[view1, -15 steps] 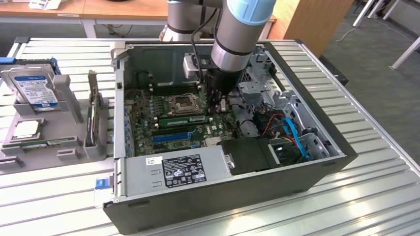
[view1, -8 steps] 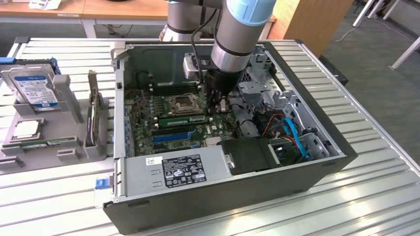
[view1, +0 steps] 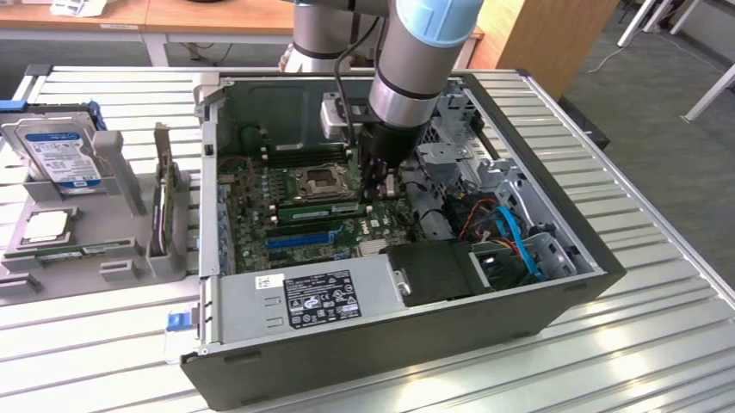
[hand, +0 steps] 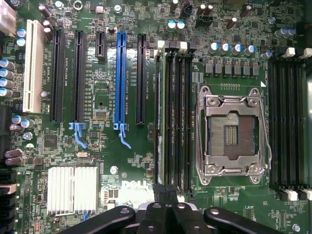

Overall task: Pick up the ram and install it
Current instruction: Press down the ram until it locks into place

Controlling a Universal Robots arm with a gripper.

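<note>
Ram seated edge-up in slot, long axis parallel to neighbouring slots.

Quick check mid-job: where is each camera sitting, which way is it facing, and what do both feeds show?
Exterior view: off the arm, above and in front of the open computer case, looking down into it; the arm's grey column and gripper show.
Wrist view: on the wrist, looking straight down at the motherboard; the gripper shows at the edge, shut.
Shared: the processor socket and blue slot.
</note>
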